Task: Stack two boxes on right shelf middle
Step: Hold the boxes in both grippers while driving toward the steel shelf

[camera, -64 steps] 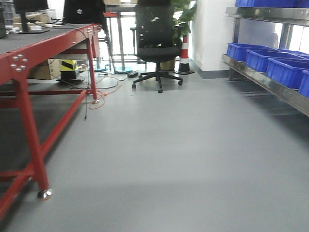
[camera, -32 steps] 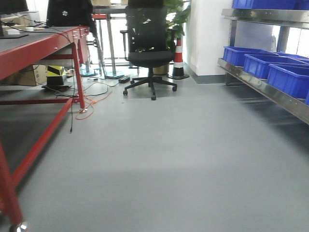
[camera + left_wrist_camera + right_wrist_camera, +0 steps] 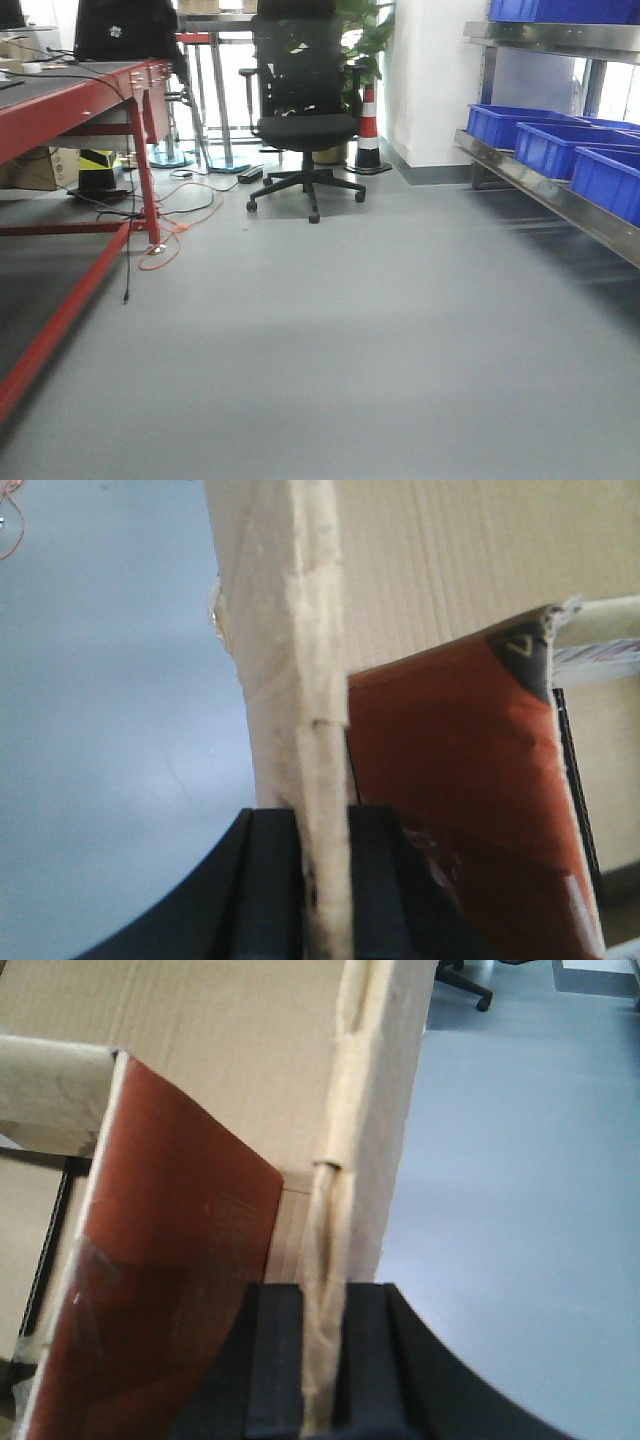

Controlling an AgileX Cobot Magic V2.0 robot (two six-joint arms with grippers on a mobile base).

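Both wrist views show a brown corrugated box (image 3: 440, 570) held off the grey floor. My left gripper (image 3: 323, 815) is shut on the edge of one of its upright walls. My right gripper (image 3: 325, 1290) is shut on the opposite wall of the box (image 3: 200, 1030). A red-orange cardboard face (image 3: 450, 770) leans inside it, also seen from the right wrist as a red-orange face (image 3: 170, 1250); whether that is the other box I cannot tell. The steel shelf (image 3: 560, 200) runs along the right of the front view. No gripper shows in the front view.
Blue plastic bins (image 3: 540, 125) fill the shelf's level, and more sit on the upper level (image 3: 560, 35). A red-framed table (image 3: 70, 100) lines the left, with cables (image 3: 170, 235) on the floor. A black office chair (image 3: 305, 120) and a traffic cone (image 3: 368, 125) stand ahead.
The front view has advanced down the aisle: the chair and cone look nearer, the table's front leg has slid out at the left, and fewer blue bins show.
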